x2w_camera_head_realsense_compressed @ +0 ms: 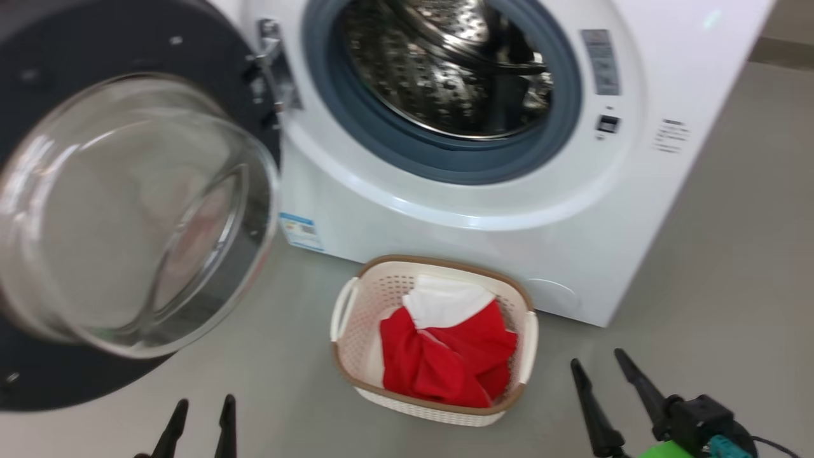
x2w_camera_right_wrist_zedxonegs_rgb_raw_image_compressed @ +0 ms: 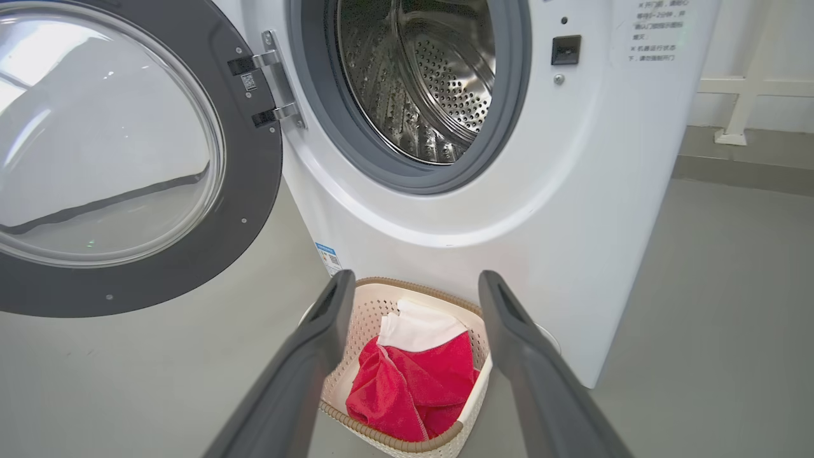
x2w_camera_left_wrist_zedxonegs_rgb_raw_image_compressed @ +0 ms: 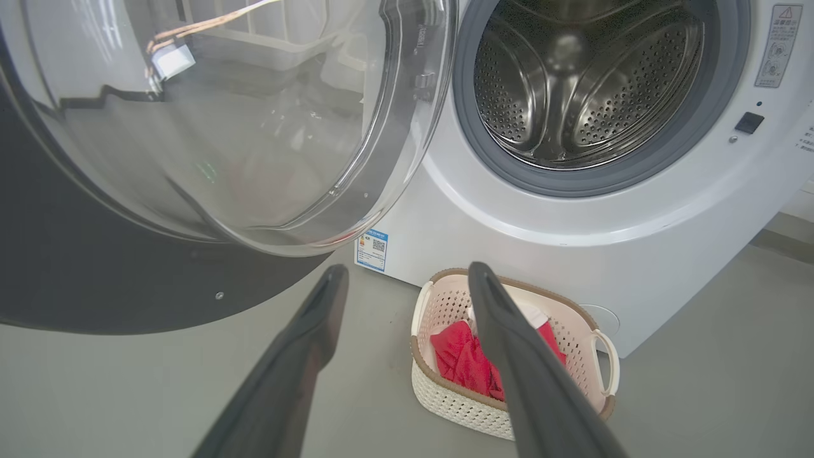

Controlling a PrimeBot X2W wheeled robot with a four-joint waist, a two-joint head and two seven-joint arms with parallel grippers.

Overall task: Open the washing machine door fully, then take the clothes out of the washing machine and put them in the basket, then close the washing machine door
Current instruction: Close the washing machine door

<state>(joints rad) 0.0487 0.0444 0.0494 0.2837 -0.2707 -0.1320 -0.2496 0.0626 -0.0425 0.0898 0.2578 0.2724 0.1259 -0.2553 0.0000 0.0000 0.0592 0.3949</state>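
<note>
Door: the washing machine door (x2w_camera_head_realsense_compressed: 127,210) stands swung wide open, up and to the left of the left gripper (x2w_camera_head_realsense_compressed: 206,401) and well apart from the right gripper (x2w_camera_head_realsense_compressed: 598,357).
Grippers: both have their fingers parted with nothing between them, well above the floor (x2w_camera_head_realsense_compressed: 731,254).
Clothes: the clothes (x2w_camera_head_realsense_compressed: 445,356) lie heaped in the basket (x2w_camera_head_realsense_compressed: 369,299), ahead of and between the two grippers. The drum (x2w_camera_head_realsense_compressed: 439,70) looks empty to us, so we judge closing the door to be the step left.
Handling: we expect the door to be rigid and fairly heavy, turning only about its hinge (x2w_camera_right_wrist_zedxonegs_rgb_raw_image_compressed: 267,89). The glass bowl (x2w_camera_right_wrist_zedxonegs_rgb_raw_image_compressed: 108,146) is likely slick and too curved to press on well.
Hold: we would push flat on the black rim (x2w_camera_right_wrist_zedxonegs_rgb_raw_image_compressed: 251,178), at the side farthest from the hinge, left of the left gripper. No pinch seems needed.
Latch: we expect the grey seal (x2w_camera_head_realsense_compressed: 445,162) to resist, so the last part of the swing probably wants a firm push.
Obstacles: the basket sits just beside the washing machine (x2w_camera_head_realsense_compressed: 483,254), below its opening. We judge the door passes above it, but we cannot tell the clearance.
</note>
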